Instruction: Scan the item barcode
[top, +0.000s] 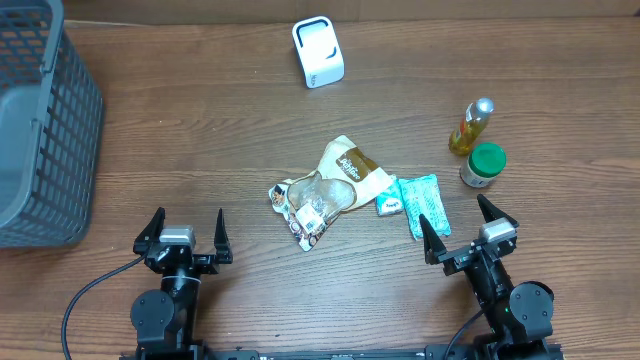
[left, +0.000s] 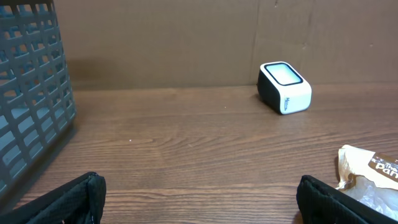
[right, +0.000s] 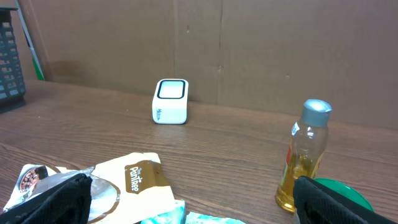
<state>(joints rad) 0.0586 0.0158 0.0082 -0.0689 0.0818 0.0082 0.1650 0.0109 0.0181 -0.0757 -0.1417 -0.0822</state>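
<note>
Two tools sit at our near desk (top: 200, 120) edge, both spread wide and holding nothing: the left tool (top: 189, 222) and the right tool (top: 452, 212). Between them, slightly beyond, we see a heap of crinkly snack packets (top: 325, 195), nearer our right tool, beside a teal pouch (top: 420, 205); their print is only partly readable. Farthest stands the white, rounded scanner (top: 318, 52), dark-windowed on top.

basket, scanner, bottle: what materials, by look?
Basket: likely moulded grey plastic, matte; uniform lattice walls. Scanner: white glossy plastic shell, glassy top window. Bottle: clear plastic or glass, can't tell; yellow liquid shows through, silvery cap.
</note>
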